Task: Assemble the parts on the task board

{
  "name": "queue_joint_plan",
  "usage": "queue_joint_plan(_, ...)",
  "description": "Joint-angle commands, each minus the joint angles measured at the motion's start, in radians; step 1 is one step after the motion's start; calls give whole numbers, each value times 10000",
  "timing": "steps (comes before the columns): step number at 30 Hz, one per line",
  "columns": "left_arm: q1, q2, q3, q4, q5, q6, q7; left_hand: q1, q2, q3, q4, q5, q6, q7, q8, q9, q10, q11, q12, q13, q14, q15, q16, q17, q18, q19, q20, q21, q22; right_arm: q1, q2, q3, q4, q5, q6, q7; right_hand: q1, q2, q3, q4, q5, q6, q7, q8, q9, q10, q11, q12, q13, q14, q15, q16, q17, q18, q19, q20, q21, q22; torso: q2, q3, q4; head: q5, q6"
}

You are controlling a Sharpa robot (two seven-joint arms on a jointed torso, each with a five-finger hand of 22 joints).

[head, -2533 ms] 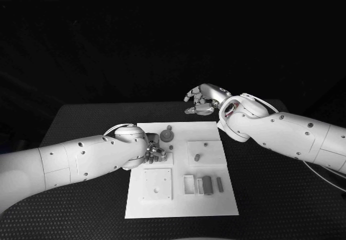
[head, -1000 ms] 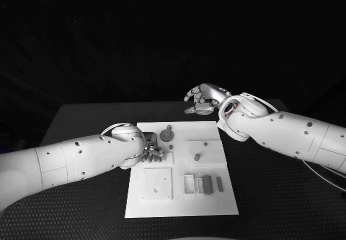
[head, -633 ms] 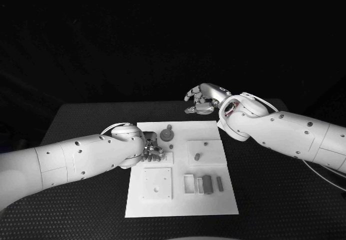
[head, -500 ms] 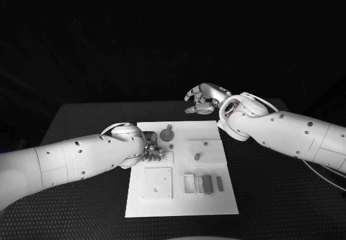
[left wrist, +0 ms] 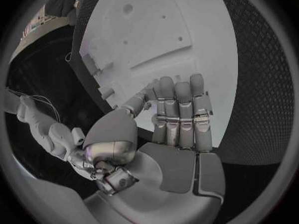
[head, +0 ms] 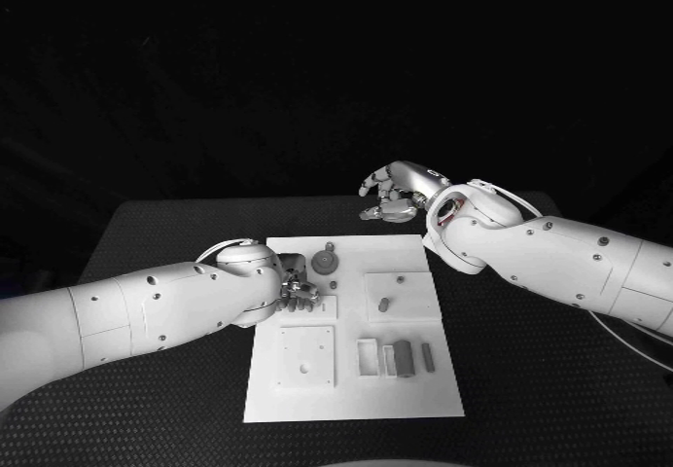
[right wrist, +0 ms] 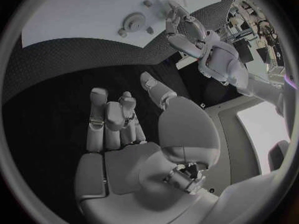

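Your left hand [head: 296,293] sits fingers together, holding nothing visible, on the task board [head: 351,399] beside the round part [head: 326,263]; approach that part squarely while your right hand [head: 394,194], curled and empty, waits beyond the board.

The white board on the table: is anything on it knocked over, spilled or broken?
Nothing stands out. The task board lies flat and square on the black table, its small grey parts scattered about it. The left hand rests over the board's left edge; the right hand hovers beyond its far end.
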Motion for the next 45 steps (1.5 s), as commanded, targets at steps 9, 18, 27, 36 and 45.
queue_joint_plan(9, -18, 12, 4, 37, -74, -53, 25, 491, 216, 737, 263, -1097, -10, -40, -97, 12, 5, -111, 43, -51, -61, 8, 94, -93, 11, 120, 17, -139, 50, -1, -15, 5, 20, -32, 118, 71, -42, 39, -2, -21, -15, -316, 364, 31, -13, -51, -3, 33, -14, -54, 9, -39, -11, 302, 51, 2, -40, 115, 0, 8, -8, 14, -16)
queue_joint_plan(18, -33, 18, 2, 59, -35, 147, 12, 470, 211, 763, 280, -1106, -8, -38, -98, 14, 5, -109, 46, -54, -62, 10, 98, -98, 8, 122, 18, -147, 59, -1, -27, 5, 27, -31, 125, 69, -44, 40, -2, -21, -15, -317, 365, 32, -14, -52, -3, 35, -16, -54, 9, -38, -11, 302, 51, 2, -41, 116, 0, 10, -4, 17, -28)
queue_joint_plan(27, -69, -15, 0, 133, -28, 181, -40, 450, 187, 787, 289, -1108, -2, -40, -95, 18, 8, -108, 52, -55, -63, 12, 105, -104, 8, 126, 17, -154, 70, -1, -34, 5, 26, -29, 133, 68, -49, 40, -3, -19, -15, -317, 365, 32, -14, -53, -3, 37, -18, -55, 9, -37, -12, 302, 51, 2, -43, 117, -1, 6, -2, 29, -44)
queue_joint_plan(36, -116, -39, 0, 130, -212, 76, -56, 435, 216, 809, 303, -1108, 0, -41, -95, 20, 8, -108, 55, -56, -63, 12, 111, -108, 7, 130, 17, -159, 79, -1, -36, 5, 25, -26, 128, 72, -54, 40, -4, -16, -15, -317, 365, 33, -15, -53, -2, 38, -20, -56, 9, -37, -13, 302, 51, 3, -44, 118, 1, 2, -7, 34, -46)
queue_joint_plan(45, -148, -80, 0, 81, -370, -314, -56, 380, 316, 843, 321, -1150, -2, -38, -96, 27, 6, -108, 63, -59, -67, 15, 127, -115, 4, 130, 19, -172, 104, -1, -31, 5, 17, -20, 128, 74, -60, 41, -5, -13, -15, -317, 365, 34, -16, -54, -2, 40, -23, -56, 9, -37, -13, 302, 51, 3, -45, 119, 5, 3, -3, 39, -42)
